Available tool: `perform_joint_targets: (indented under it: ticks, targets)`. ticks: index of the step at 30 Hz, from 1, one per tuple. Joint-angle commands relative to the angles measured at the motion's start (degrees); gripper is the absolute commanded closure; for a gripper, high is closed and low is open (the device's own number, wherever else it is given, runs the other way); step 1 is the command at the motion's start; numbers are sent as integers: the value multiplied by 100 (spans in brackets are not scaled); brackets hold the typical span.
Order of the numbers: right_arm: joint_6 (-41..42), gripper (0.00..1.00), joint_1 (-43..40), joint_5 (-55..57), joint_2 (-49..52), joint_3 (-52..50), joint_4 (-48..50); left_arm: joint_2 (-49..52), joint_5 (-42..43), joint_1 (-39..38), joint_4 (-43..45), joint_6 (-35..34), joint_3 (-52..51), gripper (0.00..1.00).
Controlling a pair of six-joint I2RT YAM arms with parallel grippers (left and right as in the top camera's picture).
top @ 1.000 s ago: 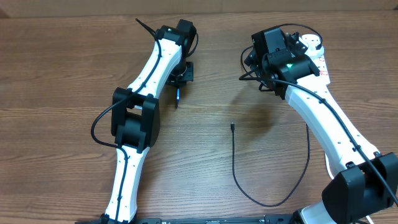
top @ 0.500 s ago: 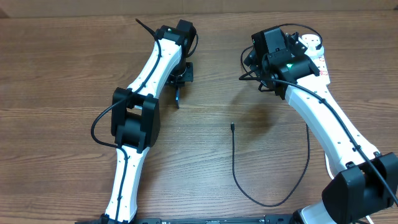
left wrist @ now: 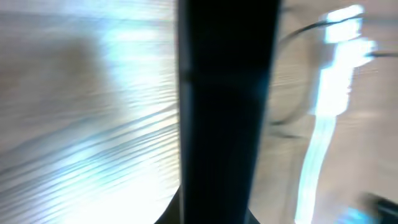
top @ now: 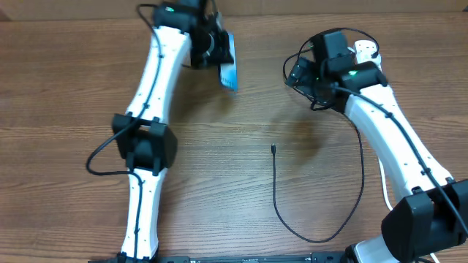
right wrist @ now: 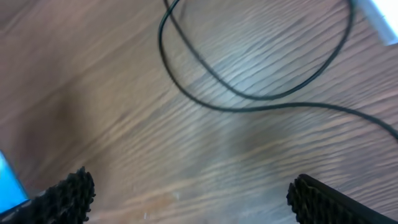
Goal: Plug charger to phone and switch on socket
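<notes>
Over the socket [top: 368, 51] hangs the right arm [top: 380, 124] (claw [right wrist: 189, 196] spread wide).

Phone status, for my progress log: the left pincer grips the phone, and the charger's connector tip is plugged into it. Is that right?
Not quite. The left pincer does grip the phone, but the connector tip of the charger is not plugged in; it lies on the table, well apart from the phone. The overhead view shows this.
</notes>
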Motion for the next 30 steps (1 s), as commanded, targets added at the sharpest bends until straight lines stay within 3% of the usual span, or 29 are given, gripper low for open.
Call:
perform_joint_targets:
  ticks: [1,6,12,18,23,30]
  targets:
    - [-494,0,-120,-951,37,-31,-24,-90,2277,542,149,-326,125,96]
    - [-496,0,-28,-920,50,-98,-48,-87,2767,841,195,-282,109,96]
    - [-483,1,168,-743,175,-544,179,-87,2621,914,157,-284,111,96]
    - [-404,31,348,-776,525,-946,243,-87,2149,861,-37,-286,109,96]
    - [-319,47,603,-820,918,-1008,166,-87,1753,782,-46,-282,109,96]
    - [-278,47,1075,-883,1078,-1010,-310,-87,1652,780,-46,-262,111,96]
